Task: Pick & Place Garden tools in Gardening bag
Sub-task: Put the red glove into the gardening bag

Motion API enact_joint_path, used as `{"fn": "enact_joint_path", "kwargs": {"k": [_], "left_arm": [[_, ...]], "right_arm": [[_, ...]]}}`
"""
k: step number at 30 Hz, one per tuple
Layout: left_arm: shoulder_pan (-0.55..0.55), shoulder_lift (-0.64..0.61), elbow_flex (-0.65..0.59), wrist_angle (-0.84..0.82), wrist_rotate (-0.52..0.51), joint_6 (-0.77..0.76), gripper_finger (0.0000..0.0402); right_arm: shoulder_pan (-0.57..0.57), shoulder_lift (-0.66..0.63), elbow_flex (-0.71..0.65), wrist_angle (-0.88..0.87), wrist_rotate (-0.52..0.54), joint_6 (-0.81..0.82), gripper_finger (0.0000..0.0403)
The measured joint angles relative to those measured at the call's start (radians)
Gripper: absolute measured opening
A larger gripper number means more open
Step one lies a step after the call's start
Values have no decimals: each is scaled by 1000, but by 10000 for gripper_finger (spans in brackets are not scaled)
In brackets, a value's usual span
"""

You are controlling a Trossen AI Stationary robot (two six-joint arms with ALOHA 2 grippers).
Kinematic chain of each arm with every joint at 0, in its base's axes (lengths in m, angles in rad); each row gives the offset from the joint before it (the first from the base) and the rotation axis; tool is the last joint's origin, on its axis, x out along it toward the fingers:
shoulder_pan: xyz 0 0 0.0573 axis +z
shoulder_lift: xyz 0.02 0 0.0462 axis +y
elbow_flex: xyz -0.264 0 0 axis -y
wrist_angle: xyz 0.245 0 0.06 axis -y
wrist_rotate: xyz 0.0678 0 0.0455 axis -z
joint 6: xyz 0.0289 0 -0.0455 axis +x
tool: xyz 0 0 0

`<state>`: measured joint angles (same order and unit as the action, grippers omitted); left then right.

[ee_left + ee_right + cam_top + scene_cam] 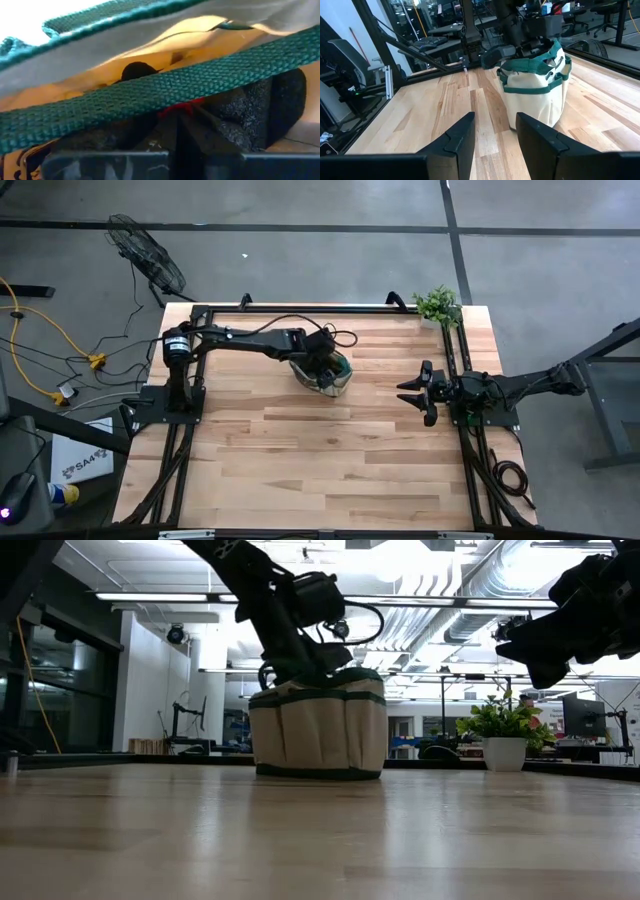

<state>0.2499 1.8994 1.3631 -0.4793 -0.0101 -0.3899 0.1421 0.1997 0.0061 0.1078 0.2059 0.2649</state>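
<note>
Your left gripper (325,370) is down inside the mouth of the round cream fabric gardening bag with dark green webbing trim (318,730), which sits toward the far edge of the wooden desk (330,450), a little left of centre. Its fingers are pressed together, and in the left wrist view they appear to be pinching a black-and-red textured glove (260,107) under the green webbing strap (150,97); the view is tight, so treat the pinch as likely, not certain. The glove will be light, floppy and grippy: take it by a bunched fold or the cuff, and expect it to drape and snag on the strap rather than drop clean. The bag is soft-walled and light, so it will slide or collapse if you drag sideways against the rim; lift straight up through the opening when you clear. Your right gripper (495,137) waits near the desk's right edge, fingers partly spread, holding nothing, pointed at the bag. The small green plant in a white pot (437,305) sits at the far right corner; leave it alone.
</note>
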Motion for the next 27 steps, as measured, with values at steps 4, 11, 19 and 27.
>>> {"fn": "enact_joint_path", "kwargs": {"k": [4,11,19,27], "left_arm": [[6,0,-1,5,-1,0,9],[6,-75,-4,-1,-44,1,9],[6,-127,-4,-11,-64,27,10],[6,-167,-3,-27,-60,77,10]], "right_arm": [[0,0,0,0,0,0,135],[0,0,0,0,0,0,135],[0,0,0,0,0,0,135],[0,0,0,0,0,0,135]]}}
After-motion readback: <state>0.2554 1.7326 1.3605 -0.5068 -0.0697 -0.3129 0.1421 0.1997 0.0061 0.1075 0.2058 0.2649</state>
